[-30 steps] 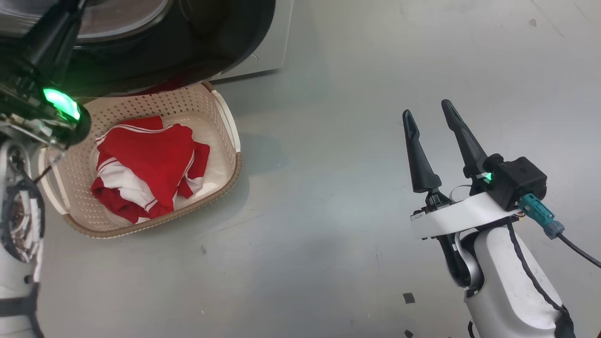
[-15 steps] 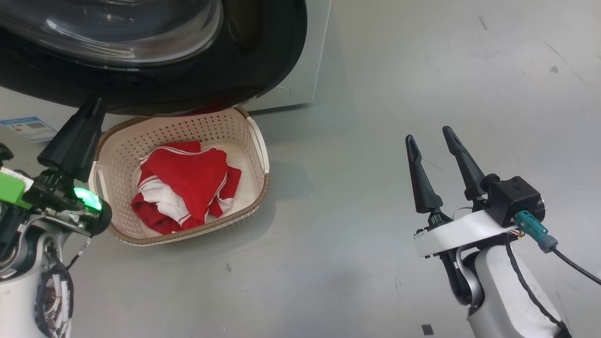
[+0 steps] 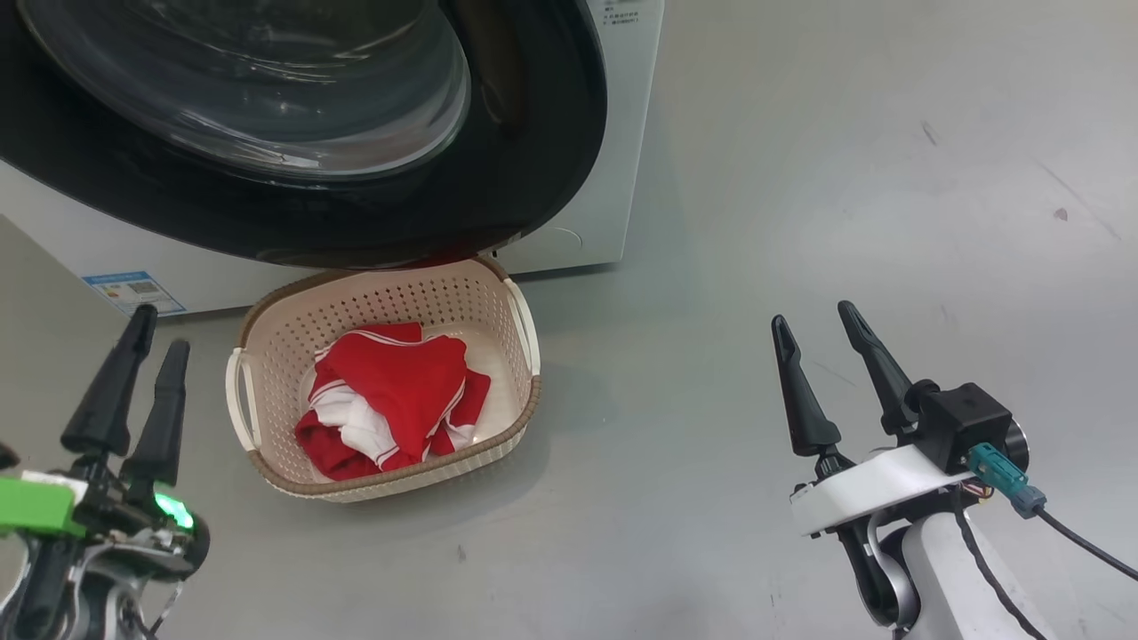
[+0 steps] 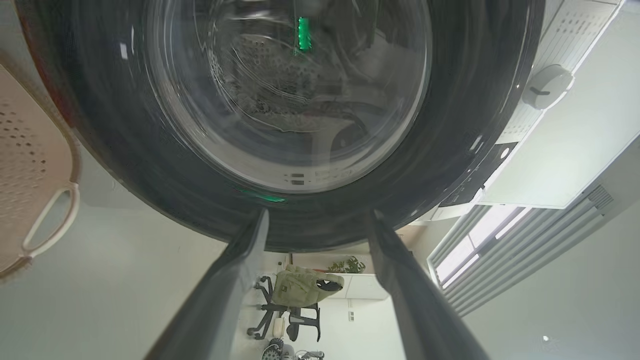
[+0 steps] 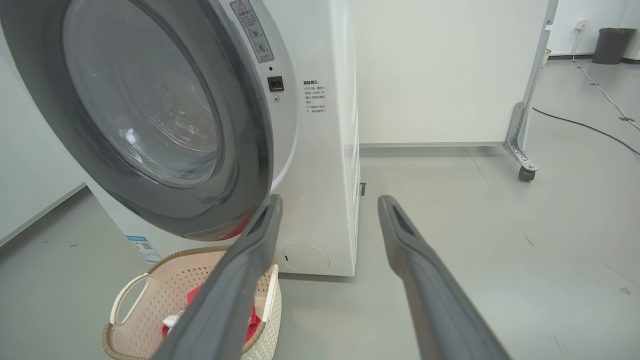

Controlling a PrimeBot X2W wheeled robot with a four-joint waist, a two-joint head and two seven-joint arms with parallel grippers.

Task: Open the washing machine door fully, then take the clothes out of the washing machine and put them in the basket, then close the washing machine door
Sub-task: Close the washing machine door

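Note:
The washing machine door [image 3: 533,160] has a glossy black rim and a glass bowl, and it lies close against the white washing machine [image 3: 622,133]. In the right wrist view the door [image 5: 240,165] looks slightly ajar at its latch side. Right below it on the floor stands the cream basket [image 3: 382,302], with the red and white clothes [image 3: 391,391] piled inside. My left gripper [image 3: 158,333] is open and holds nothing, low to the left of the basket; its wrist view faces the door [image 4: 125,125]. My right gripper [image 3: 811,316] is open and holds nothing, well to the basket's right.
A blue label [image 3: 133,292] is stuck low on the machine's front. Bare grey floor [image 3: 845,178] spreads to the right. A wheeled panel [image 5: 522,170], a floor cable [image 5: 590,127] and a dark bin [image 5: 612,45] stand behind the machine's right side.
The head camera has shifted, so the door and basket sit lower and further right. My left gripper has come away from the door down to the lower left and has opened.

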